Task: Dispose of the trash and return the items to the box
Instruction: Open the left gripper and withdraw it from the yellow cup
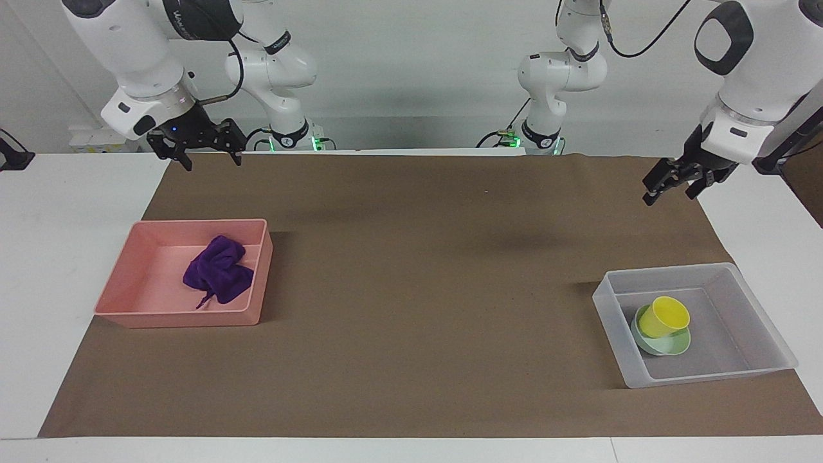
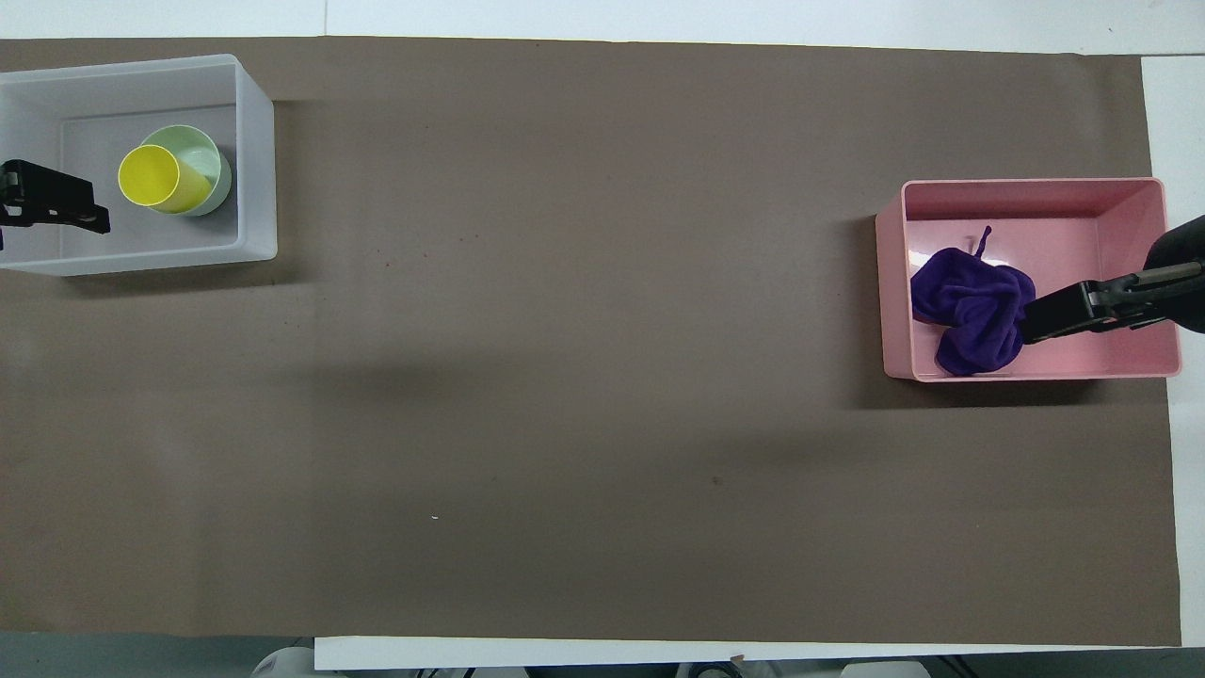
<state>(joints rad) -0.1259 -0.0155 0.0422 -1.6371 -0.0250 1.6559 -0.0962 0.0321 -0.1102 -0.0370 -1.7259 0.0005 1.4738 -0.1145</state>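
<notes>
Resting inside the pale green bowl (image 1: 662, 341), the yellow cup (image 1: 665, 316) leans in the translucent box (image 1: 739, 283) (toward the left arm's end of the surface (image 1: 411, 289)). The purple cloth (image 1: 217, 269) lies in the pink tray (image 1: 144, 302). Both hands, left (image 1: 672, 186) and right (image 1: 206, 154), hang raised, fingers spread, holding nothing.

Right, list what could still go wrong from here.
The yellow cup sits tilted in the mint bowl inside the translucent box; a bump might tip it out of the bowl.

The purple cloth lies in the pink tray with its string loose; it could snag the right end effector, raised nearby, if that descends.
</notes>
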